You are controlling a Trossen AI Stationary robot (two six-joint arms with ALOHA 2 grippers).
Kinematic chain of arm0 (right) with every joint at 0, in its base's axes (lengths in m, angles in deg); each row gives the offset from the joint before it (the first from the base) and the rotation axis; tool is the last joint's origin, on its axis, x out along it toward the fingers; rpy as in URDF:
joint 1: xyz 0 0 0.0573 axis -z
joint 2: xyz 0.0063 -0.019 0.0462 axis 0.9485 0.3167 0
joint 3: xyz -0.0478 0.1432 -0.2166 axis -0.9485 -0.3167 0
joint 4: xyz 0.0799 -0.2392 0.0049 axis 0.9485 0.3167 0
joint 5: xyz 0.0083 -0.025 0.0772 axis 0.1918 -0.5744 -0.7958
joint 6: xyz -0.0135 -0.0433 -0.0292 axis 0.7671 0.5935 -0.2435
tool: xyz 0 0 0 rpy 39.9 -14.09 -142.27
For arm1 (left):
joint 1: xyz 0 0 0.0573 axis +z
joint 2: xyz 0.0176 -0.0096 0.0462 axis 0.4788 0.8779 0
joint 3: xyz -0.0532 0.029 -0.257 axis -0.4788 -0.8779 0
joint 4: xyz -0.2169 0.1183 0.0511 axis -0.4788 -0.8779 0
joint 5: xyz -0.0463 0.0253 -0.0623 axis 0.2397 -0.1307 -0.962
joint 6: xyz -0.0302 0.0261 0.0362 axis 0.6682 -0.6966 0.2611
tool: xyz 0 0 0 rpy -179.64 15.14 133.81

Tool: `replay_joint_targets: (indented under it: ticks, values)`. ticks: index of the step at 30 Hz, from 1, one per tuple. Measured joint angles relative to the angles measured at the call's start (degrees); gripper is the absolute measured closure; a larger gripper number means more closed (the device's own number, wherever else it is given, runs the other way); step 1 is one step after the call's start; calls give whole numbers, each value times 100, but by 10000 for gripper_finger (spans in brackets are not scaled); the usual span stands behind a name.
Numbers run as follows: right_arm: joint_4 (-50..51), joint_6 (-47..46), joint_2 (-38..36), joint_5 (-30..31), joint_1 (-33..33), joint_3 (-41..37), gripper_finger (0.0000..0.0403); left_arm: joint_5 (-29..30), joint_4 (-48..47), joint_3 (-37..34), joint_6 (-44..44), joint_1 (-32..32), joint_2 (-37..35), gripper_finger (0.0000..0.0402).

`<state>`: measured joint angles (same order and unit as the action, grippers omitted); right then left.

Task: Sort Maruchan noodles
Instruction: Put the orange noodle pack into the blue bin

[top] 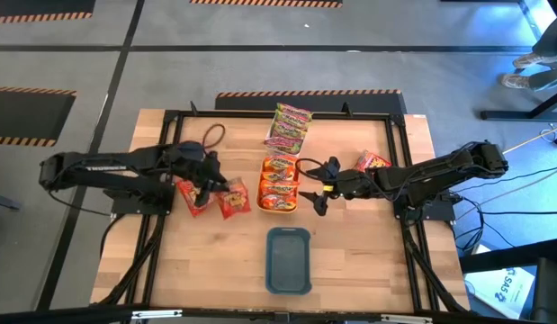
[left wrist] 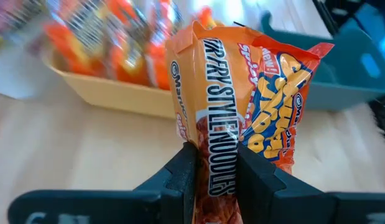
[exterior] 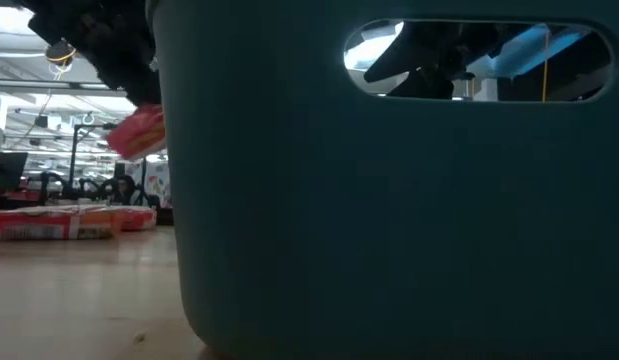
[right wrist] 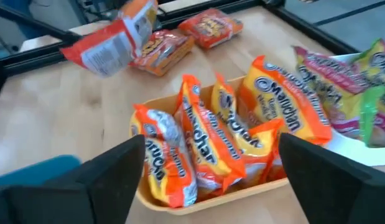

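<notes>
High view: left gripper point(top: 209, 187) sits over the table's left-centre, pinching a red-orange packet point(top: 193, 197); a second loose packet point(top: 233, 199) lies just beside it, and the orange tray point(top: 263, 206) of orange packets point(top: 280, 168) stands to the gripper's right, toward table centre. The right gripper point(top: 319, 191) hangs at the tray's opposite edge, fingers spread, nothing in them; one red packet point(top: 372, 163) lies behind that arm, green-pink packets point(top: 291, 126) on a white tray point(top: 270, 135) at the far side, teal tray point(top: 288, 261) nearest. Low view: teal wall point(exterior: 389, 220) blocks most; the held packet point(exterior: 139, 132) hangs clear of the wood, more packets point(exterior: 59, 222) flat beyond. Left wrist view: fingers point(left wrist: 183, 171) pressed on the packet point(left wrist: 211, 124), which stands on end, long axis upright; orange tray point(left wrist: 111, 96) just ahead. Right wrist view: wide jaws straddle the filled orange tray point(right wrist: 211, 199); lifted packet point(right wrist: 111, 40) beyond it. Judgement: left arm is the carrier; the drop turns on the tray lying straight ahead of it
</notes>
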<state>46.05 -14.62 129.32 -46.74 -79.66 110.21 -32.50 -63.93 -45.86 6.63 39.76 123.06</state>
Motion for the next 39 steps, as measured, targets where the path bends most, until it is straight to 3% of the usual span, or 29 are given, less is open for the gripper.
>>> replay_joint_targets:
  ticks: [5, 14, 26, 31, 39]
  values:
    - [-1, 8, 0, 233, 0, 0, 42, 175, 355, 0, -344, 329, -332, 320]
    - [-327, 38, 120, 400, 0, -1, 65, 408, 1408, 4, -763, 703, -564, 320]
    - [-1335, 197, 770, 397, 0, -5, 91, 863, 2453, 13, -813, 759, -248, 320]
    - [-2073, 342, 981, 16, 107, -10, 102, 1288, 2554, 6, -860, 759, 53, 320]
    - [-2660, 362, 1411, -169, 302, -11, 114, 1512, 4401, -746, -533, 757, 219, 320]
